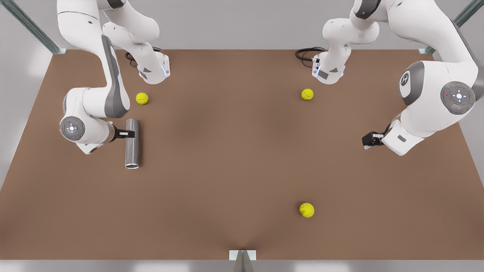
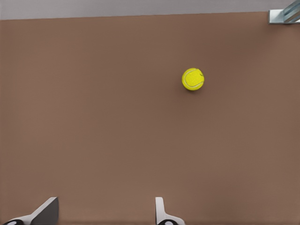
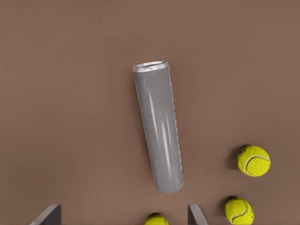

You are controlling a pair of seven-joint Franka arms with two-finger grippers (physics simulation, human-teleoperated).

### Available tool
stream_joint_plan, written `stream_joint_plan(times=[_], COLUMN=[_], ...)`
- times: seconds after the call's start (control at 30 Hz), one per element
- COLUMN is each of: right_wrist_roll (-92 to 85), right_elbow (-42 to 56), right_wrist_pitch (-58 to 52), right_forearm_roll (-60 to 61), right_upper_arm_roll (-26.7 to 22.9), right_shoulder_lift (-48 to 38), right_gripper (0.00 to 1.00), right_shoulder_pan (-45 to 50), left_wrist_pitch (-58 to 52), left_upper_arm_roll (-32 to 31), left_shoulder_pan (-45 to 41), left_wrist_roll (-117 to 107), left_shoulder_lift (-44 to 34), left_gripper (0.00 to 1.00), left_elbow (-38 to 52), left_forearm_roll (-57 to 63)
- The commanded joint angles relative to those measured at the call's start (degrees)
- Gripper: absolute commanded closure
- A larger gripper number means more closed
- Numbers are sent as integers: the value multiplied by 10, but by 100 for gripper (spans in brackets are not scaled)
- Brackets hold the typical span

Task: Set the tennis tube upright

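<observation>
The tennis tube (image 1: 132, 143) is a grey metallic cylinder lying flat near the front view's left side, with its open rimmed end toward the front edge. My right gripper (image 1: 130, 133) comes in from the left well above the table and has not reached the tube. In the right wrist view the tube (image 3: 158, 131) lies whole beyond the right gripper (image 3: 122, 213), whose fingers are spread open with nothing between them. My left gripper (image 1: 366, 141) waits at the front view's right, far from the tube. It stands open over bare table (image 2: 105, 211).
Five yellow-green tennis balls lie apart on the brown table: one behind the tube (image 1: 142, 98), two left of it, one at the back right (image 1: 307, 94), one front right (image 1: 306, 210). A ball (image 2: 192, 78) lies ahead of the left gripper. A metal bracket (image 1: 242, 257) sits at the front edge.
</observation>
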Motion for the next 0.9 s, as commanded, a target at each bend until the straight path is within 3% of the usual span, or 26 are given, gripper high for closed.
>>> stream_joint_plan(times=[0.0, 0.33, 0.43, 0.6, 0.87], right_wrist_roll=[28, -144, -234, -363, -386], right_elbow=[-49, -91, -133, -214, -248], right_wrist_pitch=[198, 305, 313, 421, 434], right_forearm_roll=[0, 0, 0, 0, 0], right_upper_arm_roll=[0, 0, 1, 0, -1], right_shoulder_lift=[-10, 80, 54, 40, 51], right_gripper=[0, 0, 0, 0, 0], right_shoulder_pan=[-1, -33, -38, -44, -48], left_wrist_pitch=[1, 0, -1, 0, 1], left_upper_arm_roll=[0, 0, 0, 0, 0], left_shoulder_pan=[0, 0, 0, 0, 0], left_wrist_roll=[-5, -11, -20, -23, -22], left_shoulder_lift=[1, 7, 8, 8, 13], left_gripper=[0, 0, 0, 0, 0], left_elbow=[0, 1, 1, 0, 1], left_forearm_roll=[0, -5, -6, -5, -6])
